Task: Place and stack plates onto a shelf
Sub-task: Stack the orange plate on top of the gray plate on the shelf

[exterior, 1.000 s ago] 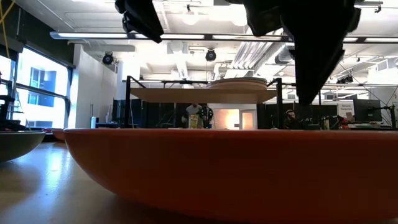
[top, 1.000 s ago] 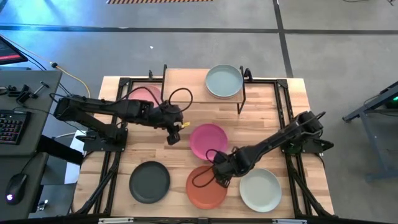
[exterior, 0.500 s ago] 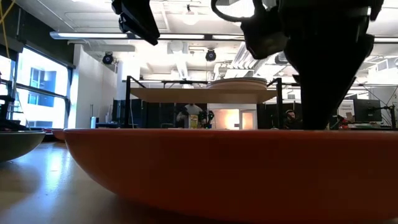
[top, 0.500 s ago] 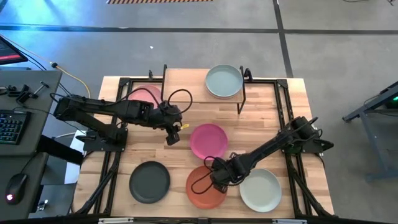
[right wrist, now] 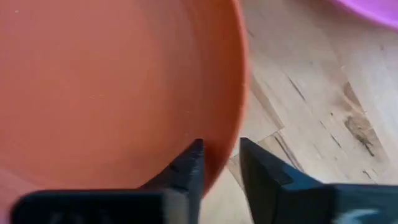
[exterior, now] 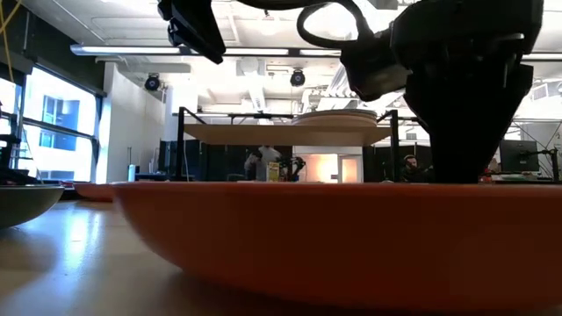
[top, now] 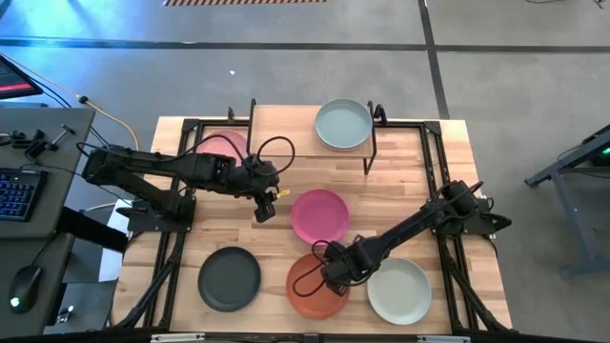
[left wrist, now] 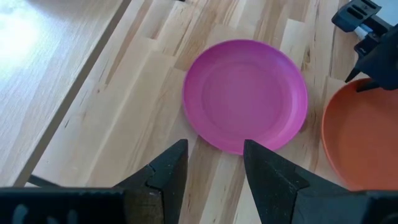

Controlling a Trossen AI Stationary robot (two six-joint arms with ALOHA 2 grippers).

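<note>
My right gripper (top: 335,273) is down at the far-right rim of the terracotta plate (top: 315,288) and closing on it; in the low view that plate (exterior: 351,246) fills the foreground. My left gripper (top: 265,206) hangs open above bare wood, just left of the magenta plate (top: 319,215), which also shows ahead of its fingers in the left wrist view (left wrist: 245,93). The shelf (top: 284,131) stands at the far edge with the pale mint plate (top: 343,124) on its right half. Flat on the table lie the pink plate (top: 219,148), the charcoal plate (top: 229,278) and the cream plate (top: 400,291). My right gripper (right wrist: 221,152) has the terracotta plate's rim (right wrist: 235,118) between its fingers, one finger (right wrist: 186,171) inside the plate and the other outside. The fingers point almost straight down. Whether the plate is raised off the wood, I cannot tell.
The shelf's thin black legs (top: 372,157) stand close behind the magenta plate. Black frame rails (top: 448,276) run along the table's sides. The cream plate lies right beside the terracotta one. Bare wood lies between the charcoal and magenta plates.
My right gripper has moved toward the near left and down onto the terracotta plate's rim. In the low view the plate's left edge has shifted to the right. The left arm has kept still.
</note>
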